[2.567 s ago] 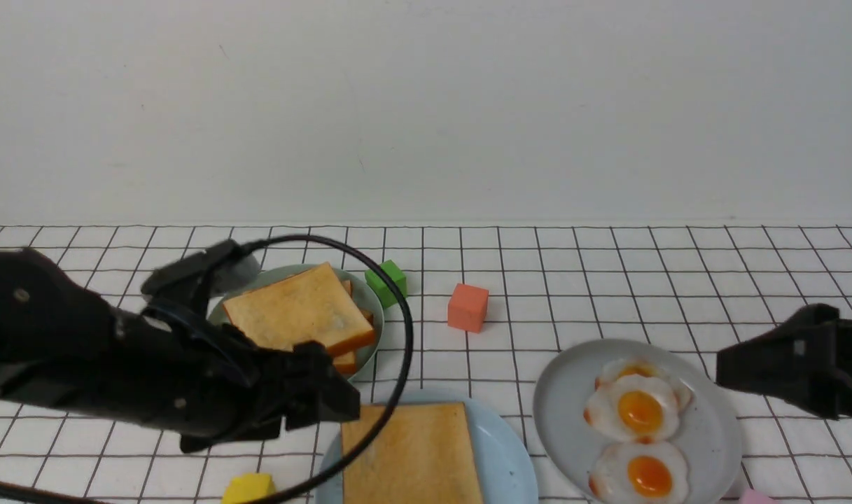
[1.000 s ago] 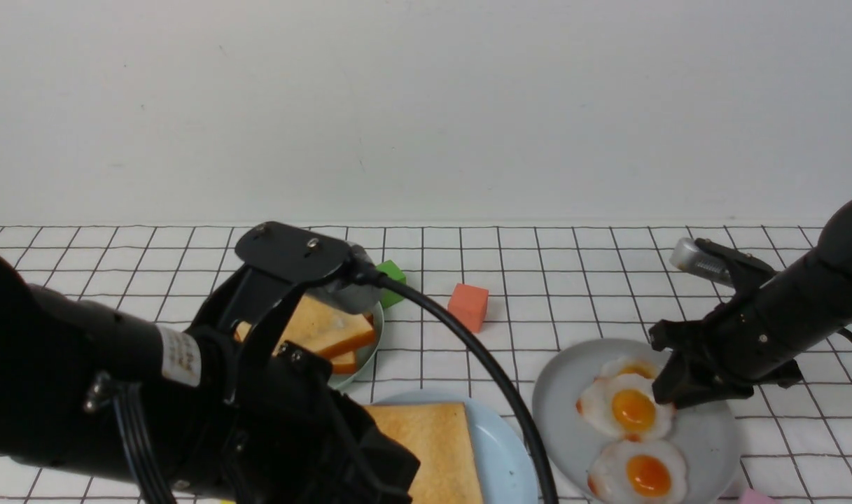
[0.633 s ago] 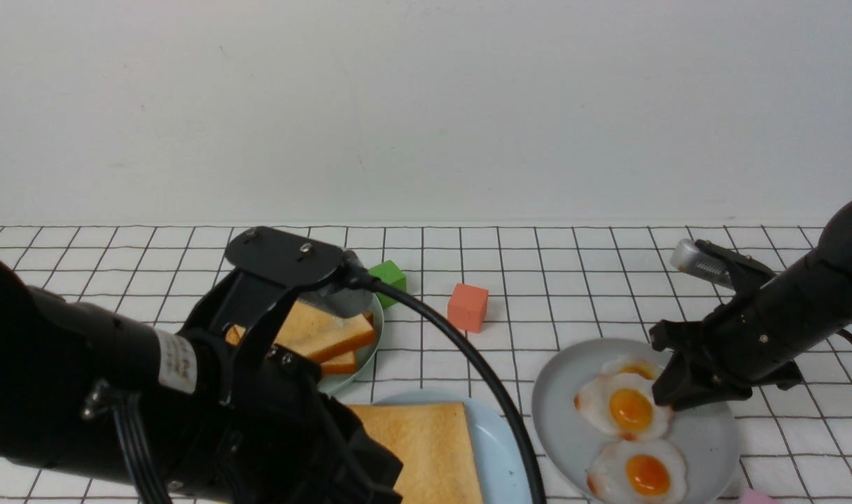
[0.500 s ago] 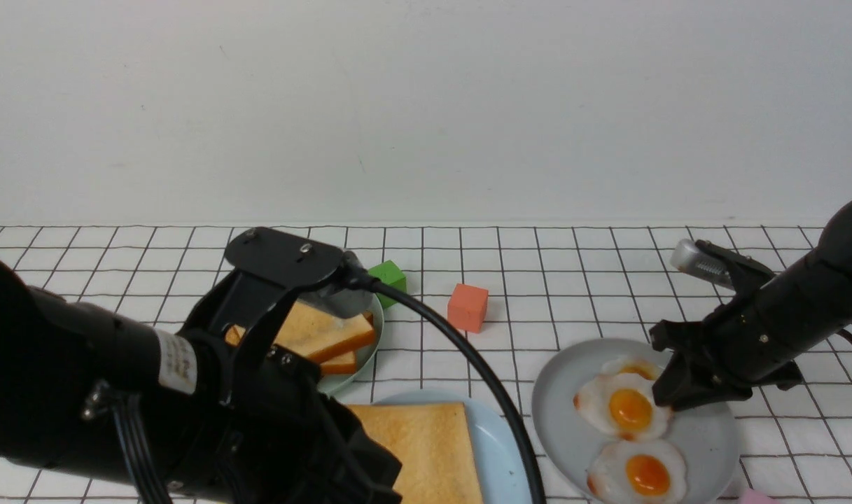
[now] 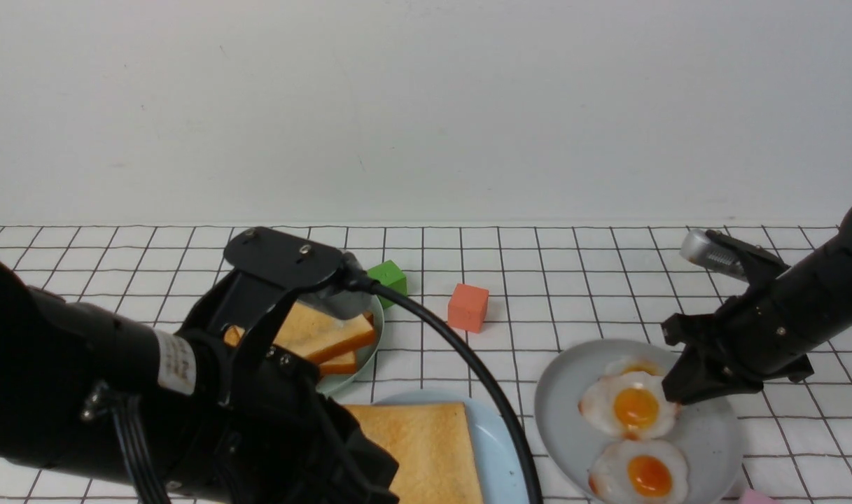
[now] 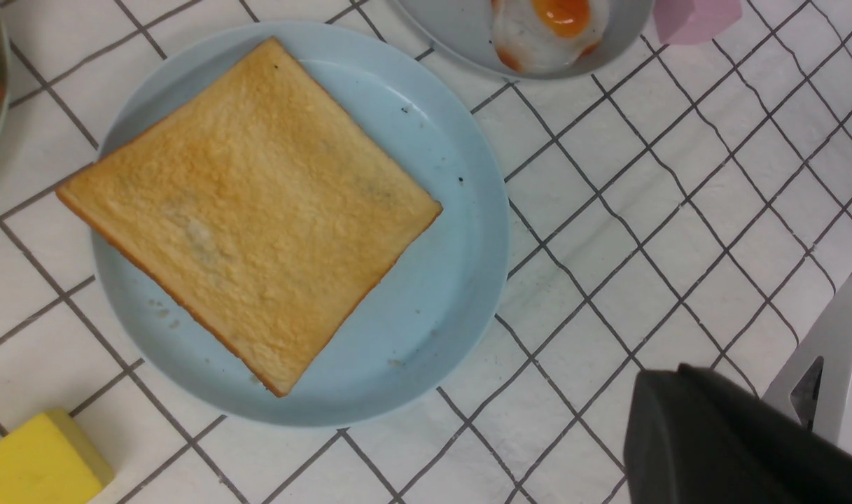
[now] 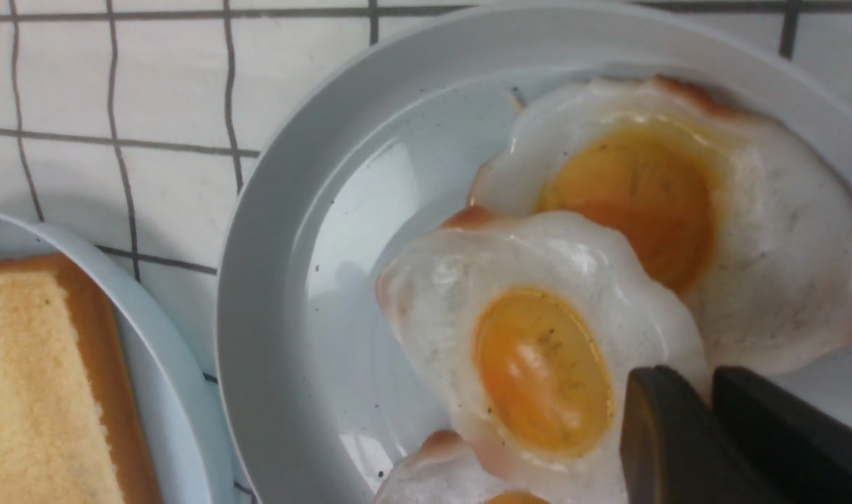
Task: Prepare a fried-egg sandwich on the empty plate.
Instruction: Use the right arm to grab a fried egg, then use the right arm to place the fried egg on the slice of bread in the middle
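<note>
Hiding part of the round pale-blue plate [image 5: 492,448] and its square golden toast slice [image 5: 426,448] in the front view, the left arm [image 5: 82,378] ends in the left gripper [image 6: 685,427], cut off and closed. The right gripper [image 7: 708,392], fingers nearly together, pinches the rim of the white orange-yolked fried egg [image 7: 538,336] on the round grey plate [image 7: 292,231].

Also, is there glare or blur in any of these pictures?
Right wrist view: soft glare on the grey plate and a shiny spot on the fried egg; left wrist view: sharp, evenly lit toast; front view: even light, no hard shadows.
</note>
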Action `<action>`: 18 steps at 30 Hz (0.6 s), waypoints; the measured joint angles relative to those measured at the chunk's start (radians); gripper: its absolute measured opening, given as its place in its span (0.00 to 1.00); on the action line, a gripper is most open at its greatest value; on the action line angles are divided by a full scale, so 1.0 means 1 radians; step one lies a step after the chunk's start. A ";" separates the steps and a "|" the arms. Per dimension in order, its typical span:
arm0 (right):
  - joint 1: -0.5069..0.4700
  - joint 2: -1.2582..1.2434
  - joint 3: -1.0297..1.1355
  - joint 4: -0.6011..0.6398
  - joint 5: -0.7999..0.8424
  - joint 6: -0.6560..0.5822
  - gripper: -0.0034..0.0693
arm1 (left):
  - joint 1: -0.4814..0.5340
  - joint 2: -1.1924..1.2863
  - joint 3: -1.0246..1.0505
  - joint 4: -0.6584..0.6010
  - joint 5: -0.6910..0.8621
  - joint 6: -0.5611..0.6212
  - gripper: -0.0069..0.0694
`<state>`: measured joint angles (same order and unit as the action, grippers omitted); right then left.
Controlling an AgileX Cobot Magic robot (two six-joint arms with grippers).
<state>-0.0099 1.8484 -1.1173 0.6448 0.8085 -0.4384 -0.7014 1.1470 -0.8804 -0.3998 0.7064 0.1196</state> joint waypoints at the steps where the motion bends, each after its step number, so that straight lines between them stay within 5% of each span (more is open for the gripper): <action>1: 0.000 -0.001 0.000 0.000 0.001 -0.001 0.17 | 0.000 0.000 0.000 0.000 0.000 0.000 0.07; 18: 0.000 -0.099 0.003 0.144 0.071 -0.115 0.16 | 0.000 0.000 0.000 0.009 -0.004 0.001 0.08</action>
<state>-0.0099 1.7491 -1.1144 0.7888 0.8791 -0.5530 -0.7014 1.1470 -0.8804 -0.3907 0.7024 0.1205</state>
